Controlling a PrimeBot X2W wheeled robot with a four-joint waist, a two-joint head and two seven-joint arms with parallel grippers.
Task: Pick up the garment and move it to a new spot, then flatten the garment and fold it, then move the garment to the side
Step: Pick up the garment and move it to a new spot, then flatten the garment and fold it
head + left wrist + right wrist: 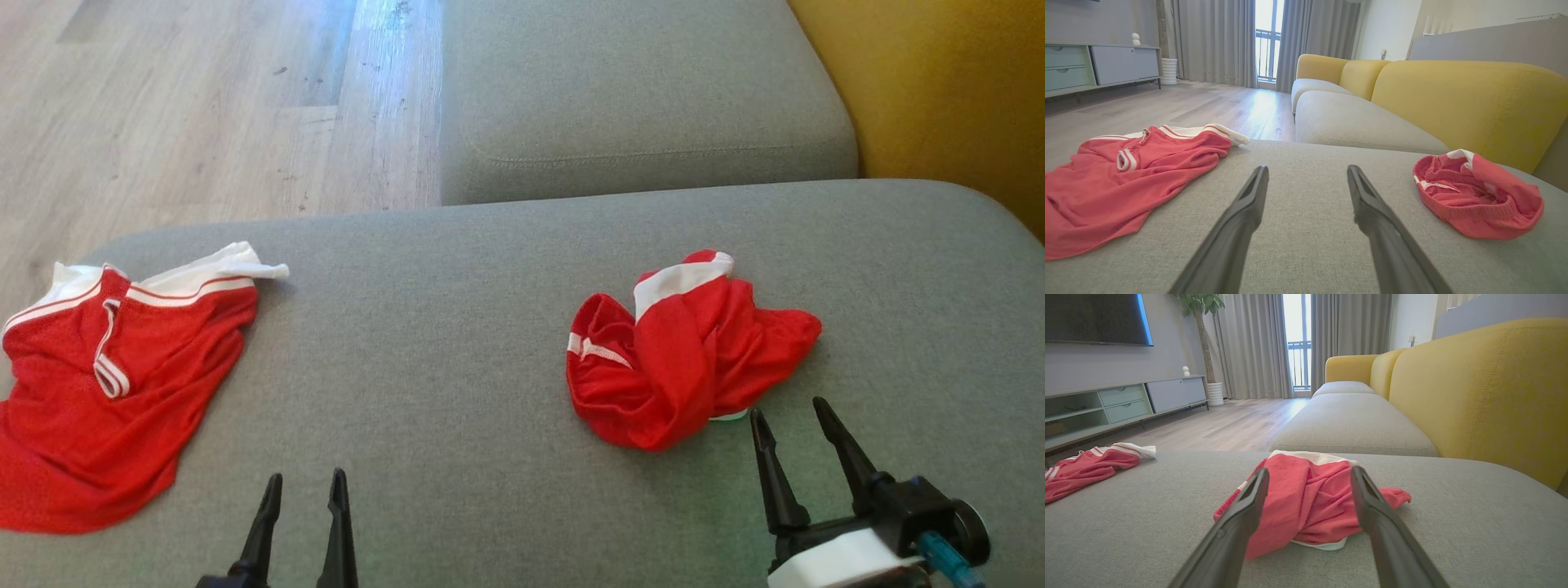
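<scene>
A crumpled red garment with white trim (pixel 686 359) lies bunched on the right half of the grey seat cushion (pixel 457 367). My right gripper (pixel 789 407) stands open just short of its near edge. In the right wrist view the bundle (pixel 1310 494) sits straight ahead between the spread fingers of that gripper (pixel 1310 471), apart from them. My left gripper (pixel 307 476) is open over bare cushion at the lower middle, holding nothing. In the left wrist view its fingers (pixel 1307 168) point between the bundle (pixel 1478 200) and a second red garment (pixel 1126 179).
The second red garment with white stripes (pixel 106 384) lies spread on the cushion's left end, partly over the edge. Another grey seat cushion (pixel 637 98) lies beyond, with the yellow backrest (pixel 939 82) to the right. Wooden floor (pixel 163 106) is at the far left.
</scene>
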